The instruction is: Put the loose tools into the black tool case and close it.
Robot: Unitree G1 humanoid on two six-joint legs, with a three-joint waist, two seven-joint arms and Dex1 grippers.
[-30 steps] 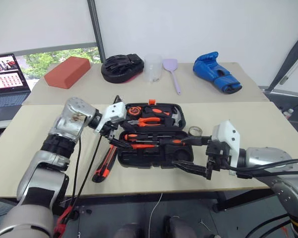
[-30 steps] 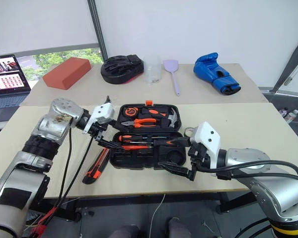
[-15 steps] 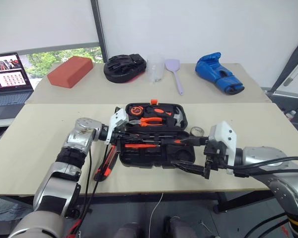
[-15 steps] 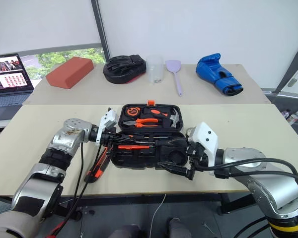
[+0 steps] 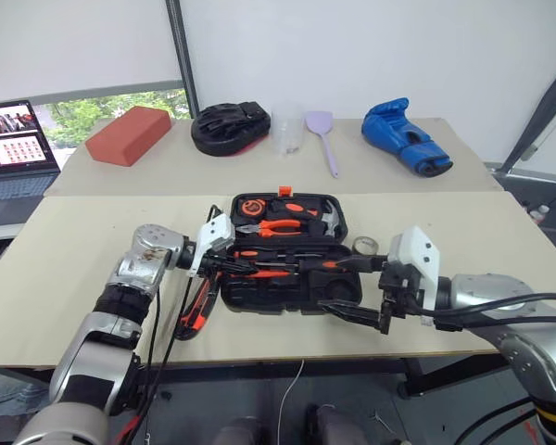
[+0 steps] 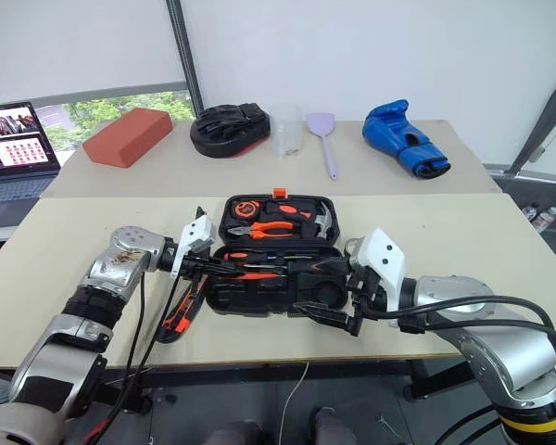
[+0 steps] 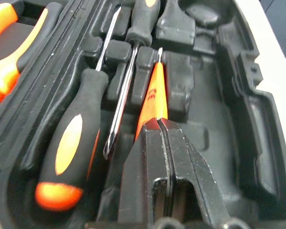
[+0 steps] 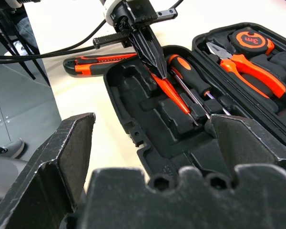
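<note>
Your closed left gripper (image 7: 163, 125) presses the orange screwdriver (image 7: 152, 98) into the case (image 5: 292, 298); right gripper (image 5: 357, 315) open; knife (image 5: 197, 306) at nine o'clock waits.

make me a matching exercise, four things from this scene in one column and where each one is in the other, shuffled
Things:
1. slim orange screwdriver
2. utility knife
3. tape roll
4. lilac spatula

Places:
a. far table, beside the clear cup
b. table, against the case's left side
c. in the case, under the shut left tool
d. table, at the case's right edge

Pairs: 1-c, 2-b, 3-d, 4-a
</note>
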